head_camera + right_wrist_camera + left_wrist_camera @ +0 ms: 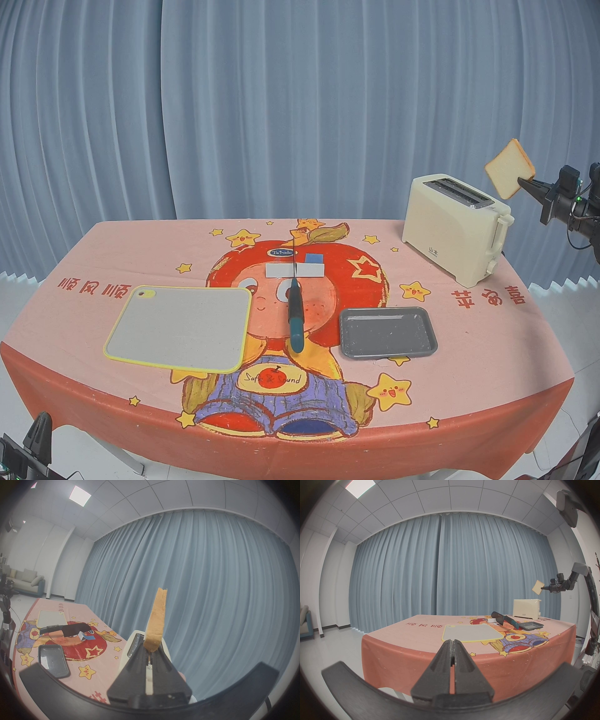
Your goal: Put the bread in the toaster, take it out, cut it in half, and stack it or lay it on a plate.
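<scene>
Black right hand (525, 182) aloft with bread (509, 167)

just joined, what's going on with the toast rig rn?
The right gripper is shut on a bread slice, held in the air above and beside the toaster. The left gripper is shut and empty, low before the table. The cutting board, knife and grey tray lie on it; nothing cut yet.

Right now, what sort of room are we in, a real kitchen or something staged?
Probably a staged test room, not a kitchen: a blue curtain hangs behind a table draped in cartoon print, the toaster stands on it, and a sofa sits by a wall.
</scene>
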Controlling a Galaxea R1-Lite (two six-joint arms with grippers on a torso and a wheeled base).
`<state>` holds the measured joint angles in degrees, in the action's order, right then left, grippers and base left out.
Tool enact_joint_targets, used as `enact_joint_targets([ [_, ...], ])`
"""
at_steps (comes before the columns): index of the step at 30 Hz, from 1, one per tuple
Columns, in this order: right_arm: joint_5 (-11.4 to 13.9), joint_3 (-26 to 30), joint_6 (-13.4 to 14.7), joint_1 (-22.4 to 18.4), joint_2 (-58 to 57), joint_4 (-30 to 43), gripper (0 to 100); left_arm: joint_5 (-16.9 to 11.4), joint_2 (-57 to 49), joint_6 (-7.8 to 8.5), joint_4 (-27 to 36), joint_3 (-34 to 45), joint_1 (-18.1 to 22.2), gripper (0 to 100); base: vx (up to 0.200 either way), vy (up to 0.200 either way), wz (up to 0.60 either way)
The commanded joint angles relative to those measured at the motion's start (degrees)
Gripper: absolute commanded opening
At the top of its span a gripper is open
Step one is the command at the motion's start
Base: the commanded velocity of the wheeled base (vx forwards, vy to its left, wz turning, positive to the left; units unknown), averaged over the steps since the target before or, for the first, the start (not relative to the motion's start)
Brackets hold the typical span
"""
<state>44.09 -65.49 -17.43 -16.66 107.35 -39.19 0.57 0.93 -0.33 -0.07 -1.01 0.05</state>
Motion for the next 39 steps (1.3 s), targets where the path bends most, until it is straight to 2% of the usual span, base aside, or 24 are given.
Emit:
enact_joint_targets([
  [1, 0.03, 0.71, -0.41, 1.37, 0.23, -0.09, 0, 0.04, -0.93, -0.02, -0.01, 1.01, 0.04, 0, 0.000, -0.200, 0.00],
  [6, -0.06, 0.62, -0.67, 3.74, 0.76, -0.01, 0, 0.39, -0.93, -0.11, -0.10, 1.01, 0.04, 0, 0.000, -0.200, 0.00],
  [26, -1.11, -1.22, -0.67, 9.19, 4.01, -0.09, 0, 0.22, -0.93, -0.02, -0.01, 1.01, 0.04, 0, 0.000, 0.000, 0.00],
  [39, -1.73, -7.02, -0.50, 12.01, 8.40, 0.17, 0, 0.22, -0.93, -0.11, -0.01, 1.01, 0.04, 0, 0.000, 0.000, 0.00],
])
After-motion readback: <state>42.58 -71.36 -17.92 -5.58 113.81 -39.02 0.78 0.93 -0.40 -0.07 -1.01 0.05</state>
